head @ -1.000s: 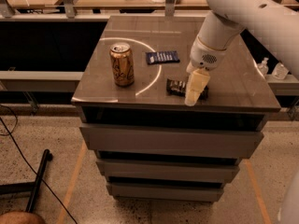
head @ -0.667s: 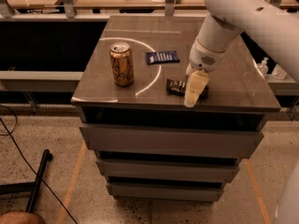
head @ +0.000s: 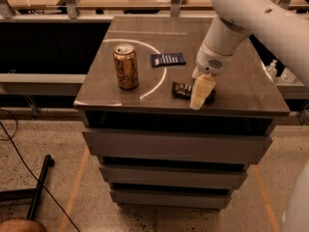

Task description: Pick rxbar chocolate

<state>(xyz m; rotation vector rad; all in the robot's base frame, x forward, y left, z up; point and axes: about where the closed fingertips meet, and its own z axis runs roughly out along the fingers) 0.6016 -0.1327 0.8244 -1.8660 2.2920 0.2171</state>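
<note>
The rxbar chocolate (head: pixel 181 90) is a dark brown-black wrapped bar lying flat near the front edge of the cabinet top. Only its left part and a bit of its right end show; the rest is hidden behind my gripper. My gripper (head: pixel 202 93) is cream-coloured, hangs from the white arm (head: pixel 227 33), and is down on or just over the bar's right half. I cannot tell whether it touches the bar.
A gold soda can (head: pixel 126 66) stands upright at the left of the brown cabinet top (head: pixel 241 88). A smaller navy-blue wrapped bar (head: pixel 167 59) lies behind the rxbar. Drawers sit below the top, and a wooden table stands behind it.
</note>
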